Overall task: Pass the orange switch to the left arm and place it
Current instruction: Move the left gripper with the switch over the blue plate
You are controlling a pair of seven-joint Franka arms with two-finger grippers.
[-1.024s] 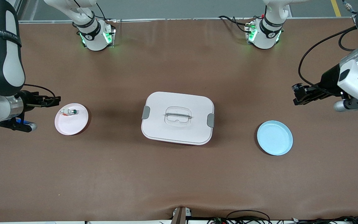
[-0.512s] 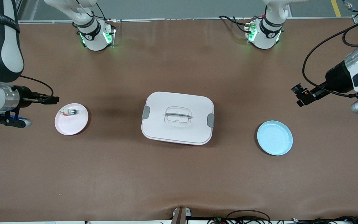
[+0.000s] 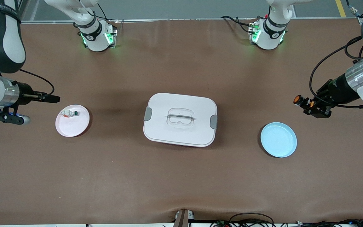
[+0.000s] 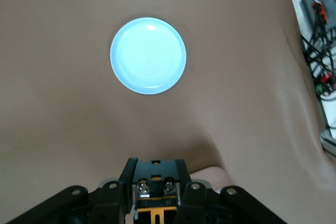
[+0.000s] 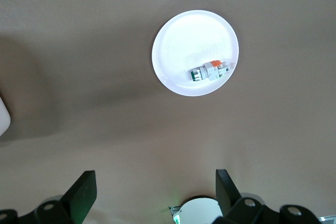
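Brown matting covers the whole surface. Clamped in the left pincer [image 3: 304, 102], the small black push-button switch with a round orange cap [image 3: 298, 100] hangs in the air at about one o'clock from the pale blue round plate [image 3: 278, 139]. Over the last second that wrist has rolled, turning the orange cap toward the front camera; I judge the drop onto the blue plate is next. At nine o'clock from the plate sits the large white lidded plastic box [image 3: 180, 119], well apart. The right pincer [image 3: 53, 99], fingers apart, waits over the surface beside the pink round plate [image 3: 72, 120] carrying a white, green-capped part [image 3: 71, 113]. The right arm's sleeve reads "WANJEED".
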